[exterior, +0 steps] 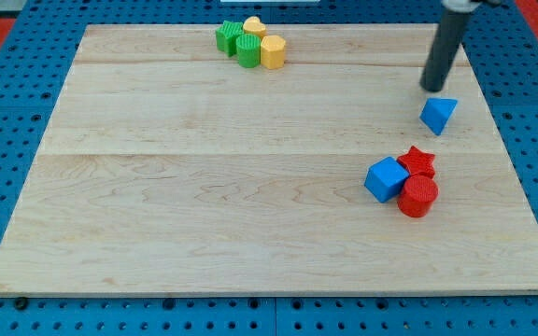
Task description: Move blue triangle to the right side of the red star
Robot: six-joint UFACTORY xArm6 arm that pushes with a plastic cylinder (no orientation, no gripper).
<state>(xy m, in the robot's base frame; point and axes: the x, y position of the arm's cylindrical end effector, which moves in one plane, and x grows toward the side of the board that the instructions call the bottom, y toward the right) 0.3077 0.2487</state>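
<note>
The blue triangle (439, 114) lies on the wooden board at the view's right, above the red star (417, 161). My tip (429, 90) is just above and slightly left of the blue triangle, close to it or touching its upper edge. The red star sits in a cluster with a blue cube (386, 179) at its lower left and a red cylinder (418, 197) below it.
At the view's top, a green star (228, 36), a green cylinder (248, 51), a yellow block (254, 27) and a yellow cylinder (273, 51) are bunched together. The board's right edge (521, 168) is close to the blue triangle.
</note>
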